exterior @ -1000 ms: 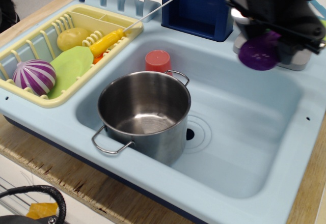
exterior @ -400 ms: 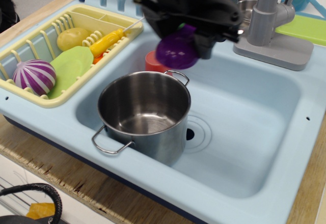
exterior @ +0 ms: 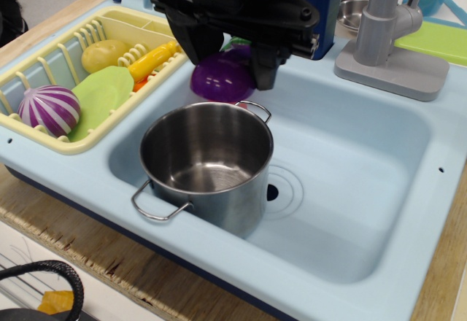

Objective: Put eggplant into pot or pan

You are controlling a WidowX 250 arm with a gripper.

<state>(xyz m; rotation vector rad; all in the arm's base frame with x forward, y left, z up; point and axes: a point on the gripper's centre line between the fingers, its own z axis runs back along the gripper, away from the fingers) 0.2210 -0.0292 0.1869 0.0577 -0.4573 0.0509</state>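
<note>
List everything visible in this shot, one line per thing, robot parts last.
eggplant: 1, glossy purple, held above the pot's far rim
pot: 1, shiny steel, in the sink, nothing inside
sink: 1, light blue
dish rack: 1, pale yellow, left of the sink
striped ball: 1, purple and white, in the rack
green plate: 1, in the rack
yellow round item: 1, in the rack
yellow-handled utensil: 1, in the rack
faucet: 1, grey, behind the sink
steel bowl: 1, behind the faucet
gripper: 1, black, closed on the eggplant
</note>
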